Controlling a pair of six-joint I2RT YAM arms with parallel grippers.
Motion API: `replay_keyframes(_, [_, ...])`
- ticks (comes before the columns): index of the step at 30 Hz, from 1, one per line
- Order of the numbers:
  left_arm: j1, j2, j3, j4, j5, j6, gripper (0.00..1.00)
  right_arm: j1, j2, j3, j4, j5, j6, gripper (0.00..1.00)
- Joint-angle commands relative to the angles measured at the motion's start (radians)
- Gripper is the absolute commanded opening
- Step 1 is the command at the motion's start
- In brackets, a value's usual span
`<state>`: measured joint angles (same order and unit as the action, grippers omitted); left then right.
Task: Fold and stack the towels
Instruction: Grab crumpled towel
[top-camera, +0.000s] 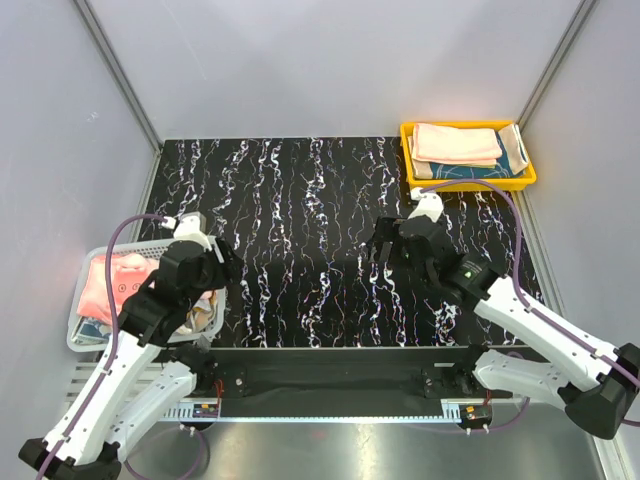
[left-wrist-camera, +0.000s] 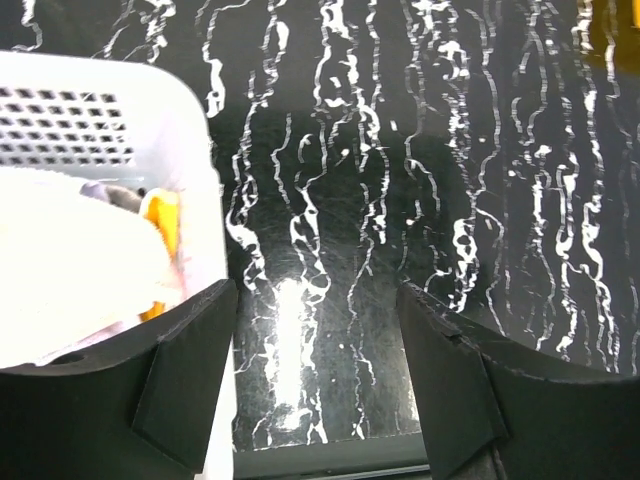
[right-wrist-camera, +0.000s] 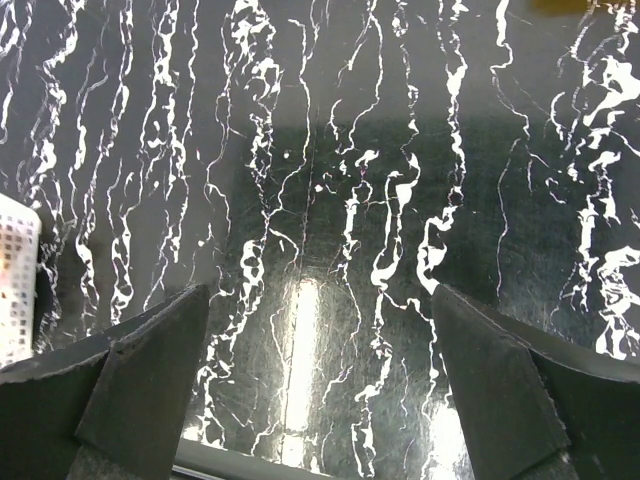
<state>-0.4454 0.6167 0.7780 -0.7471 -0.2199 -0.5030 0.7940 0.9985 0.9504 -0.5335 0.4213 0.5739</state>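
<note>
1. Top external view: we see a black table (top-camera: 300, 200) veined with white, with two robot arms bolted at its near edge.
2. At the table's left edge sits a white mesh basket (top-camera: 72, 330). A crumpled pink towel (top-camera: 118, 280) lies on top inside it (other cloths show beneath, too hidden for us to name).
3. The left gripper (top-camera: 222, 266) hovers at the basket's right rim with its jaws apart, holding nothing. In the left wrist view, one finger of this gripper (left-wrist-camera: 318, 335) sits over the basket wall (left-wrist-camera: 100, 110) and the other over bare table.
4. In that same view a pale cloth (left-wrist-camera: 70, 260), washed out by glare, fills the basket. A sliver of orange-yellow towel (left-wrist-camera: 163, 220) shows beside it.
5. The right gripper (top-camera: 385, 245) hangs over the table's middle, jaws wide apart and empty. Its own camera shows only marbled surface between the fingers (right-wrist-camera: 320, 340).
6. In the far right corner stands a yellow tray (top-camera: 470, 184). It holds a folded pink towel (top-camera: 455, 143) on top of a dark teal towel (top-camera: 450, 170), and a beige towel (top-camera: 513, 145) lies along the right wall.
</note>
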Motion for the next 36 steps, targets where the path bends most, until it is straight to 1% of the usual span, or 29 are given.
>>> replay_keyframes(1, [-0.004, -0.008, 0.026, -0.004, -0.067, -0.022, 0.70, 0.001, 0.012, 0.036, 0.076, -0.025, -0.049, 1.00])
replay_keyframes(3, [-0.004, -0.008, 0.033, -0.023, -0.108, -0.045, 0.71, 0.001, 0.018, 0.037, 0.079, -0.059, -0.062, 1.00])
replay_keyframes(4, [-0.003, -0.003, 0.053, -0.055, -0.139, -0.063, 0.72, 0.001, 0.025, 0.045, 0.076, -0.065, -0.062, 1.00])
replay_keyframes(6, [-0.003, 0.040, 0.082, -0.109, -0.251, -0.124, 0.73, 0.001, 0.035, 0.048, 0.069, -0.088, -0.060, 1.00])
replay_keyframes(7, [0.002, 0.064, 0.119, -0.170, -0.298, -0.149, 0.69, 0.001, 0.038, 0.045, 0.069, -0.096, -0.062, 1.00])
replay_keyframes(8, [0.008, 0.090, 0.139, -0.204, -0.394, -0.198, 0.66, 0.001, 0.046, 0.044, 0.072, -0.116, -0.062, 1.00])
replay_keyframes(9, [0.017, 0.151, 0.162, -0.243, -0.448, -0.230, 0.66, 0.001, 0.051, 0.042, 0.075, -0.128, -0.062, 1.00])
replay_keyframes(10, [0.048, 0.179, 0.193, -0.300, -0.526, -0.256, 0.66, 0.001, 0.057, 0.041, 0.076, -0.150, -0.062, 1.00])
replay_keyframes(11, [0.071, 0.204, 0.211, -0.322, -0.554, -0.297, 0.66, 0.001, 0.063, 0.041, 0.081, -0.156, -0.062, 1.00])
replay_keyframes(13, [0.138, 0.270, 0.239, -0.359, -0.610, -0.327, 0.66, 0.001, 0.074, 0.041, 0.081, -0.173, -0.063, 1.00])
replay_keyframes(14, [0.160, 0.290, 0.256, -0.363, -0.652, -0.347, 0.69, 0.001, 0.089, 0.041, 0.081, -0.193, -0.062, 1.00])
replay_keyframes(15, [0.186, 0.308, 0.260, -0.367, -0.664, -0.353, 0.70, 0.001, 0.097, 0.044, 0.081, -0.202, -0.062, 1.00])
replay_keyframes(16, [0.244, 0.345, 0.267, -0.362, -0.661, -0.351, 0.70, 0.001, 0.113, 0.045, 0.076, -0.217, -0.062, 1.00])
replay_keyframes(18, [0.305, 0.380, 0.257, -0.348, -0.650, -0.347, 0.71, 0.001, 0.129, 0.048, 0.073, -0.234, -0.062, 1.00])
replay_keyframes(19, [0.374, 0.417, 0.251, -0.325, -0.618, -0.333, 0.71, 0.001, 0.146, 0.048, 0.073, -0.254, -0.068, 1.00])
replay_keyframes(23, [0.511, 0.491, 0.205, -0.236, -0.540, -0.309, 0.72, 0.001, 0.172, 0.045, 0.078, -0.282, -0.081, 1.00])
replay_keyframes(24, [0.539, 0.506, 0.190, -0.183, -0.504, -0.290, 0.72, 0.001, 0.175, 0.042, 0.078, -0.285, -0.082, 1.00])
replay_keyframes(25, [0.581, 0.523, 0.184, -0.155, -0.422, -0.264, 0.72, 0.001, 0.175, 0.041, 0.076, -0.295, -0.082, 1.00])
replay_keyframes(26, [0.596, 0.572, 0.182, -0.143, -0.402, -0.249, 0.72, 0.001, 0.175, 0.037, 0.081, -0.302, -0.083, 1.00])
replay_keyframes(30, [0.643, 0.682, 0.172, -0.109, -0.362, -0.266, 0.71, 0.001, 0.173, 0.024, 0.090, -0.331, -0.074, 1.00])
replay_keyframes(31, [0.665, 0.693, 0.159, -0.100, -0.314, -0.263, 0.68, 0.001, 0.173, 0.022, 0.092, -0.340, -0.071, 1.00])
replay_keyframes(33, [0.677, 0.701, 0.152, -0.081, -0.293, -0.262, 0.56, 0.001, 0.175, 0.021, 0.090, -0.339, -0.069, 1.00])
replay_keyframes(34, [0.682, 0.695, 0.152, -0.075, -0.283, -0.252, 0.41, 0.001, 0.172, 0.021, 0.089, -0.334, -0.069, 1.00])
replay_keyframes(35, [0.682, 0.686, 0.155, -0.074, -0.283, -0.247, 0.34, 0.001, 0.170, 0.021, 0.086, -0.331, -0.068, 1.00])
replay_keyframes(36, [0.682, 0.660, 0.161, -0.075, -0.286, -0.241, 0.23, 0.001, 0.169, 0.022, 0.084, -0.328, -0.069, 1.00])
